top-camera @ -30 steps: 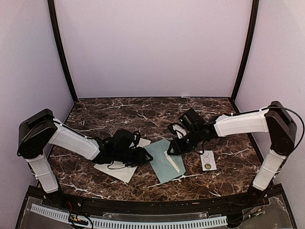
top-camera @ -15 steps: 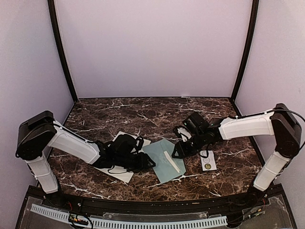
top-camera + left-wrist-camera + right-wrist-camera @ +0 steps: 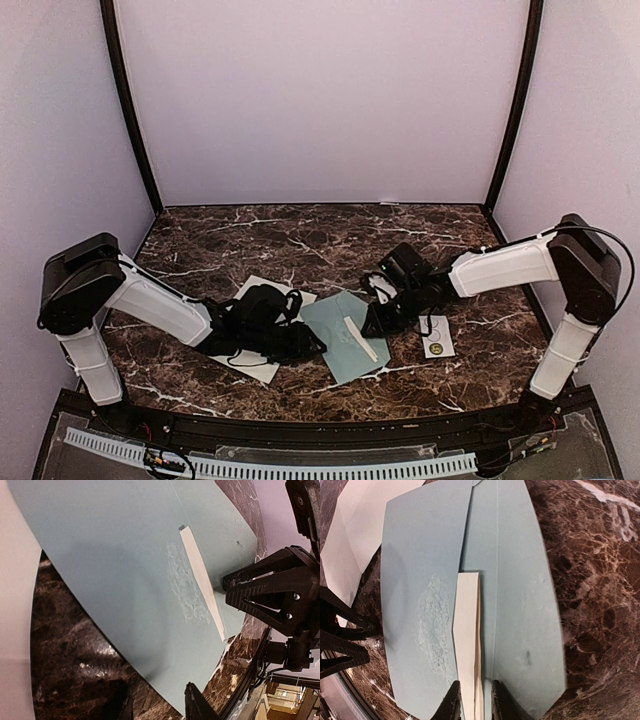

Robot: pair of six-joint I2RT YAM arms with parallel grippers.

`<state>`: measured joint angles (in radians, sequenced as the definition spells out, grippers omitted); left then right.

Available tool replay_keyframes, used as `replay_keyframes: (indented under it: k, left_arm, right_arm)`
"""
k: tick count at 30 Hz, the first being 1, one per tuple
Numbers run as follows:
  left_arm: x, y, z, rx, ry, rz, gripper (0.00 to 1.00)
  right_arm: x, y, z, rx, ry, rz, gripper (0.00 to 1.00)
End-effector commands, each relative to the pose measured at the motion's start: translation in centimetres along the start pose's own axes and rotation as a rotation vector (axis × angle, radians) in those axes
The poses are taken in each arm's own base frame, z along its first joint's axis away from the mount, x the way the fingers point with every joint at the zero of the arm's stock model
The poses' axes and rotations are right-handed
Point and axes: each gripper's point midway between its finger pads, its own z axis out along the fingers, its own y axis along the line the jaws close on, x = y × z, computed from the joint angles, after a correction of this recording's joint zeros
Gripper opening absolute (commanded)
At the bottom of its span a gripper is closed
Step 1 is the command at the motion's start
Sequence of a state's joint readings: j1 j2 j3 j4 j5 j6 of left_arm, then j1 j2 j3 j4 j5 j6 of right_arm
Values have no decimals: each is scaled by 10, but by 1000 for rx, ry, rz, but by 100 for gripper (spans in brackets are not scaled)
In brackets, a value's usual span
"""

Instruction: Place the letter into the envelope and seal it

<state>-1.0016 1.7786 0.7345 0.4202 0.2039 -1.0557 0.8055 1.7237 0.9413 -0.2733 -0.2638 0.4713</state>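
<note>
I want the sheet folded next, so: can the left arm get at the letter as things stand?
Probably yes. The letter lies flat directly under the left arm, whose open left gripper hovers over the envelope beside it; nothing else covers the letter.

We see a dark brown marble-patterned bench (image 3: 250,235) with white veining. Three flat paper things lie directly on it. A large off-white creased sheet of paper (image 3: 252,366) lies left of centre. Just beside it, at the centre, lies a pale blue-green paper envelope (image 3: 340,345); we cannot tell whether their edges overlap. A small white paper strip printed with circles (image 3: 436,336) lies apart on the right.
</note>
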Motion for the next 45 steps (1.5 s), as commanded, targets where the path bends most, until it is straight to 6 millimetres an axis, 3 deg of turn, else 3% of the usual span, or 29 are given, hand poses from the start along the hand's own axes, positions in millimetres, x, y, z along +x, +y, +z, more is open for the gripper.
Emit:
replay_keyframes:
  k: [1,7,19,28,34,45]
  left_arm:
    - [5,2,2,2,15,-2,34]
    - [7,3,5,4,23,-9,31]
    - [7,2,7,8,29,-5,30]
    - [7,2,7,3,28,-7,30]
    - [6,3,7,0,27,-8,30]
    - [7,3,8,0,29,-7,30]
  right_arm:
    - [3,5,8,-37,6,-5,16]
    - [5,9,11,-59,15,-6,9]
    - [6,12,15,-46,28,-16,6]
    - [-9,7,-6,34,-48,-34,22]
    - [-3,-3,3,67,-22,-28,23]
    - [5,2,15,17,19,-29,22]
